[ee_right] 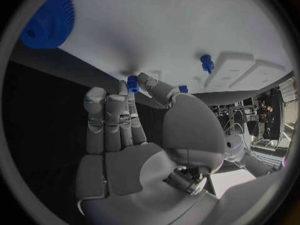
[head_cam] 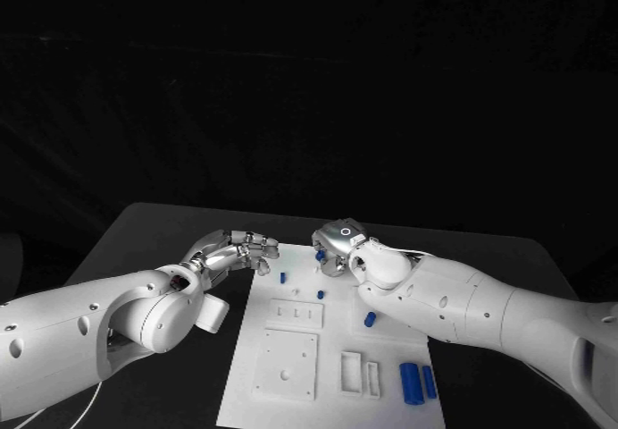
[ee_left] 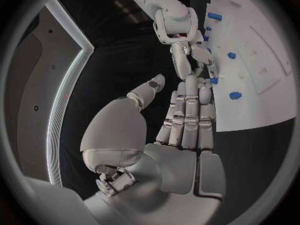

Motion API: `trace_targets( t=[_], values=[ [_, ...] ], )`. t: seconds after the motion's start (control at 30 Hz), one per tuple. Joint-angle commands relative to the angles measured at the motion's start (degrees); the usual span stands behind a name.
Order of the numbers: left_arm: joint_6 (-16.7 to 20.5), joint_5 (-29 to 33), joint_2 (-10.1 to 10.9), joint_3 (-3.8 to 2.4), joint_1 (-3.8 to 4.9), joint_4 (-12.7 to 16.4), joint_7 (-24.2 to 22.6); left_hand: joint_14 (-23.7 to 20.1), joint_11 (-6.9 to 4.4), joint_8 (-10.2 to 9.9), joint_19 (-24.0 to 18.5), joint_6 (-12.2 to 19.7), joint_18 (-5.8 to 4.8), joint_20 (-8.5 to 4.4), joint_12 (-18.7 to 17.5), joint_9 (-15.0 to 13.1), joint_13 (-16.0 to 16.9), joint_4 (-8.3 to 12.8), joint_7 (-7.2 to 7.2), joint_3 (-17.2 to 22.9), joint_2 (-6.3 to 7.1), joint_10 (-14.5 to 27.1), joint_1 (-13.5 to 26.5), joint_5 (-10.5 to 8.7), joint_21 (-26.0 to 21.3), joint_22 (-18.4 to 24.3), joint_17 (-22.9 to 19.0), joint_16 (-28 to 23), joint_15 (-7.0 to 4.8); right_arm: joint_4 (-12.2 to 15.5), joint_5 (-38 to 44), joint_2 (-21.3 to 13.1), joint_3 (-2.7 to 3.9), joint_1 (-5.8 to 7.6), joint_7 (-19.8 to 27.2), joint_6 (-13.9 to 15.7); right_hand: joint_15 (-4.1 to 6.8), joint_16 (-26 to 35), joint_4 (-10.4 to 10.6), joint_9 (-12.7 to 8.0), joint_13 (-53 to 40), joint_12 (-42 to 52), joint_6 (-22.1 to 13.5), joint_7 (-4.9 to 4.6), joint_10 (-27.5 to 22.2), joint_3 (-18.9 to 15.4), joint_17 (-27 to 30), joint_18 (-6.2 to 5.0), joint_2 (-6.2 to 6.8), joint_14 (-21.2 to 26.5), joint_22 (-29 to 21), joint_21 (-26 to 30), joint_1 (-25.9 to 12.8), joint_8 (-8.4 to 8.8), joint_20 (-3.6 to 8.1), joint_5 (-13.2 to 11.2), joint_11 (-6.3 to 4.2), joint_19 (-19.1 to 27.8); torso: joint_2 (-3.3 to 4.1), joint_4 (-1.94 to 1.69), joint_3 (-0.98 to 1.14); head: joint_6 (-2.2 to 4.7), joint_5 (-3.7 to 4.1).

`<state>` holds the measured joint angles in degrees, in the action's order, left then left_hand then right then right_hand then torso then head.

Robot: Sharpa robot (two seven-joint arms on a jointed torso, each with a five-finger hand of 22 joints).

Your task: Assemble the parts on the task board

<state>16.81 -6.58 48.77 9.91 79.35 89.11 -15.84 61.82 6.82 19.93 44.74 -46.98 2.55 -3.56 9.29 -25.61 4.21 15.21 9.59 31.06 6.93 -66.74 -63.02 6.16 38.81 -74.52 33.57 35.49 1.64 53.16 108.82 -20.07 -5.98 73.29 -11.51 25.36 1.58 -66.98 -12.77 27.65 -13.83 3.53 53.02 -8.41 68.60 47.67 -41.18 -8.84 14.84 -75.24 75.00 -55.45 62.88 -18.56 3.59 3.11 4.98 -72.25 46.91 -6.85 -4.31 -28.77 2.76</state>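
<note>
Right wrist view: right hand (ee_right: 134, 135) pinches blue part (ee_right: 132, 83) | left hand (ee_left: 181, 120) empty

Two glossy white rounded arms, silver segmented left hand (head_cam: 245, 250), right hand (head_cam: 341, 241), thin white cable

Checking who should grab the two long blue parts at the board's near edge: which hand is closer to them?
Right, narrowly. The right hand and the left hand both hover by the far edge of the task board, far from the long blue parts.
</note>
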Motion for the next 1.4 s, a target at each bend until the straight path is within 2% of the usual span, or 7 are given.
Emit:
trace_targets(
  t=[0.03, 0.37, 0.63, 0.77, 0.97, 1.07, 1.4],
  values=[
    [-0.5, 0.1, 0.0, -0.05, 0.1, 0.1, -0.3, -0.1, 0.23, -0.2, 0.0, -0.1, 0.53, -0.5, -0.3, 0.1, -0.1, -0.1, 0.22, 0.3, 0.17, 0.0, 0.4, -0.3, 0.3, 0.1, -0.1, -0.2, -0.08, -0.1, -2.0, -0.2, -0.01, -0.02, 0.9, 0.2, -1.09, -0.3, 0.5, -0.8, 1.1, -0.1, -2.0, -0.18, -3.2, -0.7, 0.2, -6.16, 1.34, 0.0, 0.7, 0.2, 0.0, 1.19, -0.42, -0.2, 1.01, -0.2, -0.02, 0.01, -0.03, -0.04, -0.01],
    [-0.3, 0.2, 0.6, -0.05, 0.12, 0.1, -0.3, -0.1, 0.24, -0.2, 0.0, -0.1, 0.53, -0.5, -0.3, 0.1, -0.1, -0.1, 0.25, 0.4, 0.21, 0.0, 0.4, -0.31, 0.3, 0.1, -0.1, -0.3, -0.07, 4.8, -4.3, -4.1, 0.16, 0.04, 1.7, 3.2, -2.11, -1.0, 0.5, -1.5, 3.3, 0.3, -3.5, 0.15, -6.3, -2.8, 0.5, -6.16, 2.08, 0.4, 0.5, 0.8, 0.1, 1.88, -0.64, 0.0, 2.09, -0.3, -0.03, 0.12, 0.03, 0.24, -0.03],
    [-0.3, 0.3, 1.3, -0.05, 0.26, -0.3, -0.5, -0.1, 0.24, -0.2, 0.0, -0.1, 0.53, -0.5, -0.3, 0.1, -0.1, -0.1, 0.26, 0.4, 0.23, 0.0, 0.4, -0.31, 0.3, 0.1, -0.1, -0.3, -0.07, 14.2, -10.1, -13.5, 4.93, 0.45, 3.6, 2.0, -0.89, -1.2, 1.1, -1.5, 2.9, 1.9, -2.1, -0.65, -2.3, -2.4, 1.0, -6.16, 1.99, 0.4, 0.5, 0.9, 0.8, 1.12, -0.74, 0.0, 0.83, -0.4, -0.11, 0.73, 0.18, 0.93, -0.24],
    [-0.2, 0.3, 1.5, -0.05, 0.27, -1.3, -0.7, -0.1, 0.23, -0.2, 0.0, -0.1, 0.53, -0.51, -0.3, 0.1, -0.1, 0.0, 0.25, 0.4, 0.26, -0.1, 0.4, -0.31, 0.3, 0.1, -0.1, -0.3, -0.07, 16.8, -10.8, -17.7, 5.46, 1.37, 4.8, -0.2, 0.68, -1.6, 1.4, -1.4, 1.2, 4.4, -1.1, -0.93, 2.7, -3.4, 1.1, -6.16, 1.87, 0.3, 0.8, 0.6, 0.4, 0.63, -0.65, 0.0, -0.84, -0.7, -0.26, 1.11, 0.27, 1.24, -0.32],
    [-0.4, 0.3, 1.4, -0.04, 0.27, -2.1, -0.7, -0.1, 0.23, -0.2, 0.0, -0.2, 0.53, -0.51, -0.3, 0.1, -0.1, 0.0, 0.25, 0.4, 0.26, -0.1, 0.4, -0.3, 0.3, 0.1, -0.1, -0.3, -0.07, 14.5, -16.1, -19.8, 5.47, 1.91, 6.2, -4.6, 4.77, -2.0, 0.6, -0.8, -12.4, 17.8, -0.9, 1.41, 14.4, -7.4, 1.1, -6.16, 1.84, 0.4, 0.8, 0.4, 0.0, 0.37, 0.48, 0.8, -4.59, -1.2, -0.63, 2.0, 0.71, 1.25, -0.65],
    [-0.6, 0.3, 1.3, -0.01, 0.26, -2.3, -0.7, -0.1, 0.23, -0.2, 0.0, -0.2, 0.53, -0.51, -0.3, 0.1, -0.1, 0.0, 0.24, 0.4, 0.26, -0.1, 0.4, -0.3, 0.3, 0.1, -0.1, -0.3, -0.08, 12.8, -19.4, -19.5, 5.47, 1.9, 7.1, -6.1, 2.55, -4.6, 0.5, -0.7, -44.1, 45.2, -1.7, 2.0, 1.2, -9.5, -1.0, -6.16, 1.8, 0.3, 1.4, -1.1, -0.9, 1.38, 1.23, 2.8, -5.28, -2.0, -0.59, 2.33, 1.04, 1.27, -0.98],
    [-0.9, 0.3, 0.7, 0.06, 0.23, -3.1, -0.7, -0.1, 0.22, -0.2, 0.0, -0.2, 0.52, -0.51, -0.4, 0.1, -0.1, 0.0, 0.25, 0.4, 0.25, -0.1, 0.4, -0.31, 0.4, 0.1, -0.1, -0.3, -0.07, 8.8, -22.2, -16.2, 5.45, 0.86, 8.0, -8.4, 2.99, -9.8, 0.3, -1.2, -65.2, 69.0, -3.7, 0.08, 5.1, -10.7, -7.3, -6.16, 0.91, 1.7, 1.4, -7.2, -2.0, 3.12, 2.81, 5.2, -3.21, -1.1, -0.37, 2.55, 1.75, 1.09, -1.13]
  ],
)
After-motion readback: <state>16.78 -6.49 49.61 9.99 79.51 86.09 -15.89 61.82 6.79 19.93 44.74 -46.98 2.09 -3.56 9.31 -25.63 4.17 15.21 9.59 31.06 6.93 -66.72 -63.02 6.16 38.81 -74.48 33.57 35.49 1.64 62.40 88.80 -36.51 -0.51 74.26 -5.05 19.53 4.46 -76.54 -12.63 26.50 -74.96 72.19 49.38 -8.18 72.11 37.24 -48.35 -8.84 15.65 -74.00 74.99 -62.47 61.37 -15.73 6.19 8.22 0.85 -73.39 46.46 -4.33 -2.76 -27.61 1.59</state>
